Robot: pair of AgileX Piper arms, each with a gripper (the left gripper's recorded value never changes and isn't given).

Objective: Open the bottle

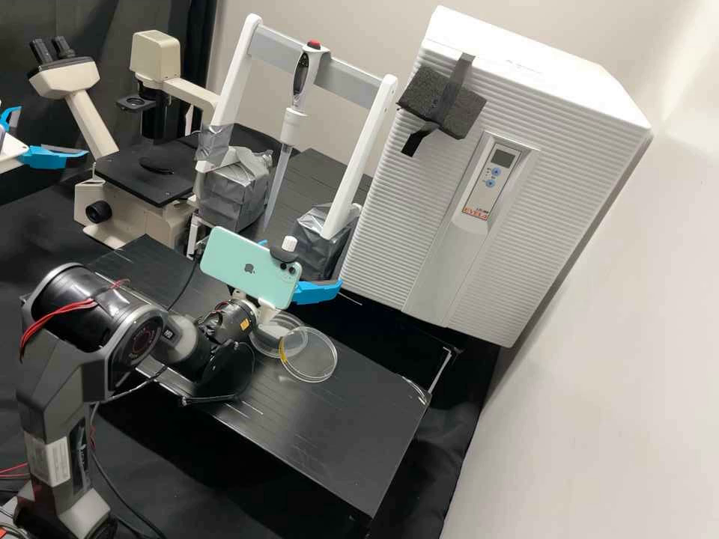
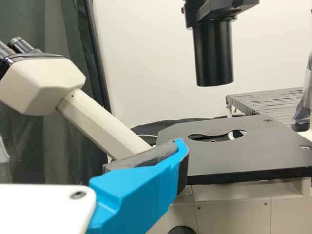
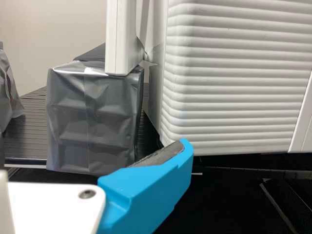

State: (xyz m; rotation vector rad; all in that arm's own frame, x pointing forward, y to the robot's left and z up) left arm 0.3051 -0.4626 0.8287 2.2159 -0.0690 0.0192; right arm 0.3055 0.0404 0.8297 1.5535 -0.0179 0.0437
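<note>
A small white clamp knob peeks over a mint-green phone (image 1: 251, 266) mounted on my right arm. I see no bottle between the fingers. My right gripper (image 1: 296, 269) hovers over the black platform near the taped block, with one blue finger (image 1: 318, 292) pointing at the white machine and a blue tip on the phone's far side. Its fingers look spread. One finger (image 3: 156, 165) faces the taped block (image 3: 92, 122). My left gripper (image 1: 30, 135) hangs open at the far left beside the microscope (image 2: 44, 83), one finger (image 2: 146, 165) level with the stage (image 2: 243, 151).
Two clear petri dishes (image 1: 311, 359) lie on the black platform (image 1: 337, 427) just below the right wrist. A pipette (image 1: 296, 97) hangs from a white stand on taped blocks. A large white ribbed machine (image 1: 487, 172) fills the right side.
</note>
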